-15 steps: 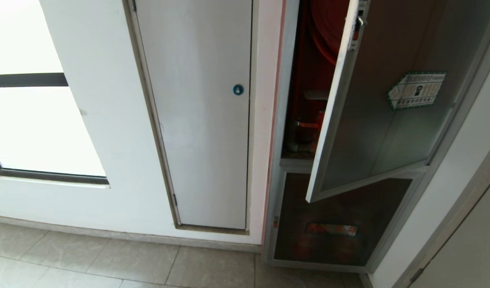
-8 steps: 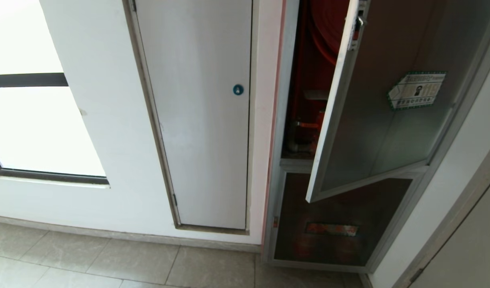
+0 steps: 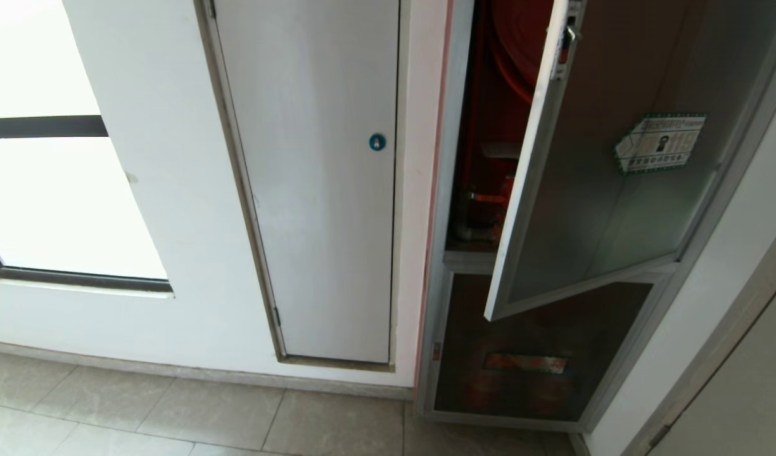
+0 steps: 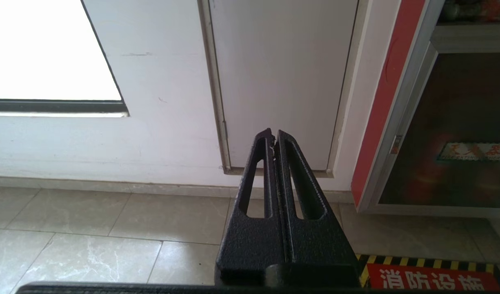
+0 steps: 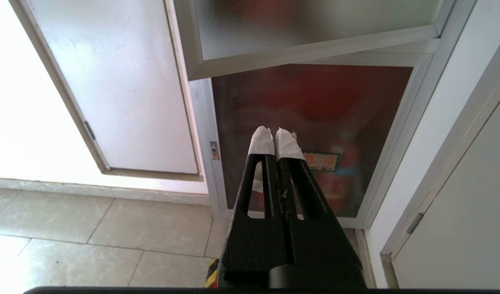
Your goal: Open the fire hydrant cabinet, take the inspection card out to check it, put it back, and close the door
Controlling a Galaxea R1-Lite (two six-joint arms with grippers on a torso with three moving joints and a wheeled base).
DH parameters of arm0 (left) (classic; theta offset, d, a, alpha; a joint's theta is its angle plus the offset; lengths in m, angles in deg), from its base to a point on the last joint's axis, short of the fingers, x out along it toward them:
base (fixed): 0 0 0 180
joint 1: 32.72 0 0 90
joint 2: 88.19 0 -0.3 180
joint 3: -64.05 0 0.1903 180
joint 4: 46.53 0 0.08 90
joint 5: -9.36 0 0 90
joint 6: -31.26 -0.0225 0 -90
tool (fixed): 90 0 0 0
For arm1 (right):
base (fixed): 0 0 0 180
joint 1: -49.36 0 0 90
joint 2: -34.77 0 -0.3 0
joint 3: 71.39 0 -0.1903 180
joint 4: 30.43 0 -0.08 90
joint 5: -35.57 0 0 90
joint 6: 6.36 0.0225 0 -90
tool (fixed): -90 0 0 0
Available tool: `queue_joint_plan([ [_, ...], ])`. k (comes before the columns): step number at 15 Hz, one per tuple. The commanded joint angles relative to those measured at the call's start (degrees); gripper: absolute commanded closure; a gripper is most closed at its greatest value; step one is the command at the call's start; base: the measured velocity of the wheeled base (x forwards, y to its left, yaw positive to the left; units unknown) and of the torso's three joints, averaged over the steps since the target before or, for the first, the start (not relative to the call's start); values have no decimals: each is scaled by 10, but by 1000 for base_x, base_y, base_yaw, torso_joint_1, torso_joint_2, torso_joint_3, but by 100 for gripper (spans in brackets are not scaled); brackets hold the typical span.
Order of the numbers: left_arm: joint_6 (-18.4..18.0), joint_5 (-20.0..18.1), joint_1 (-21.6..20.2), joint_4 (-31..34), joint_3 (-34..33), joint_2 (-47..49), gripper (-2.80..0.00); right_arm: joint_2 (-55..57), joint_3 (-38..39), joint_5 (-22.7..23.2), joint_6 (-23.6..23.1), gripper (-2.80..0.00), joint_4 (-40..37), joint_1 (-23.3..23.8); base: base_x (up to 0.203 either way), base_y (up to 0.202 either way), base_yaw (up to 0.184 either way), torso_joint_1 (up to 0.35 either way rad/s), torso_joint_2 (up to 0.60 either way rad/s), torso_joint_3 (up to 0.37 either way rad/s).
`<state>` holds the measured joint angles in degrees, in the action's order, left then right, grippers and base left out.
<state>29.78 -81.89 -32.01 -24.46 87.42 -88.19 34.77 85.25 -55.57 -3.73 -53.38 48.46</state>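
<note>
Door (image 3: 606, 190): ajar, swung partway out of the fire hydrant cabinet (image 3: 489, 190).
Card: I can't see it.
Left gripper (image 4: 273, 141): closed, empty, parked low.
Right gripper (image 5: 276, 139): closed, empty, below the door's bottom edge.
Risk: raising my right arm could clip that edge and slam the door.

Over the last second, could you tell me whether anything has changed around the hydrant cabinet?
Nothing visibly changed. The door hangs ajar at the same angle on the cabinet, red interior showing through the gap. No card is in view. Both arms stay parked low: the left gripper and right gripper are shut and empty, and the head view has not shifted.
</note>
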Motion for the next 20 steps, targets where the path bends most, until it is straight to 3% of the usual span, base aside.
queue_joint_plan([
  [1,0,0,0,0,-8,1,0,1,1,0,1,0,0,0,0,0,0,0,0,0],
  [9,0,0,0,0,-8,1,0,5,1,3,-2,0,0,0,0,0,0,0,0,0],
  [13,0,0,0,0,-8,1,0,60,-22,6,-1,0,33,-1,0,0,0,0,0,0],
  [16,0,0,0,0,-8,1,0,130,-58,21,-1,0,79,-3,0,0,0,0,0,0],
  [20,0,0,0,0,-8,1,0,232,-139,76,-3,0,98,-15,0,0,0,0,0,0],
])
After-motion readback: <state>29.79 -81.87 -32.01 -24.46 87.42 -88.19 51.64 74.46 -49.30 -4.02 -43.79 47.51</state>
